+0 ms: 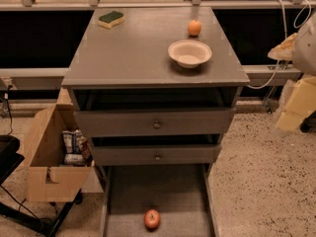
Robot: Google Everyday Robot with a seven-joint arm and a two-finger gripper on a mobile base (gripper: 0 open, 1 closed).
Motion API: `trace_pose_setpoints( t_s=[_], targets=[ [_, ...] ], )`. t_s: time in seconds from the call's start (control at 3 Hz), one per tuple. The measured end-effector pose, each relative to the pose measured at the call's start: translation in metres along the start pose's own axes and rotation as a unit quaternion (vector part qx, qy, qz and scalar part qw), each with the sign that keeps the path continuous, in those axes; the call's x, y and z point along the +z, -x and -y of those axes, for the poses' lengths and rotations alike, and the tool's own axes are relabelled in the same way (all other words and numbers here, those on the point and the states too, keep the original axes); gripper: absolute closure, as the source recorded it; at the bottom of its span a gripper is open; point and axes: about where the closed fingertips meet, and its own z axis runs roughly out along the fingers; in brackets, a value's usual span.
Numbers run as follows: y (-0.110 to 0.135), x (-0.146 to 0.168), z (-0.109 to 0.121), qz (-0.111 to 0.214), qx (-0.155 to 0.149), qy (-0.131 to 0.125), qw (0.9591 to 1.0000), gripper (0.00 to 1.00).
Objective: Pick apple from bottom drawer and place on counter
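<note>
The red apple (152, 219) lies on the floor of the open bottom drawer (128, 191), near its front end. The grey counter (133, 53) tops the cabinet above it. My gripper (290, 118) is the pale shape at the right edge of the view, level with the counter top. It is well to the right of the cabinet, far from the apple, and holds nothing I can see.
On the counter are a white bowl (189, 53), a small orange fruit (194, 27) and a green-yellow sponge (110, 19). Two upper drawers with round knobs (157, 125) stand slightly open. An open cardboard box (49, 157) sits left of the cabinet. Cables hang at the right.
</note>
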Motion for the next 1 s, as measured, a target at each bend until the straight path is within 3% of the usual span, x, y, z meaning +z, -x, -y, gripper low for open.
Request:
trace_pose_setpoints(
  t_s=[0.33, 0.67, 1.0],
  targets=[
    [-0.006, 0.062, -0.022, 0.084, -0.004, 0.035, 0.9959, 0.0],
    [-0.01, 0.147, -0.058, 0.187, 0.008, 0.075, 0.9795, 0.0],
    [-0.001, 0.212, -0.078, 0.301, 0.036, 0.077, 0.95, 0.0]
  ],
)
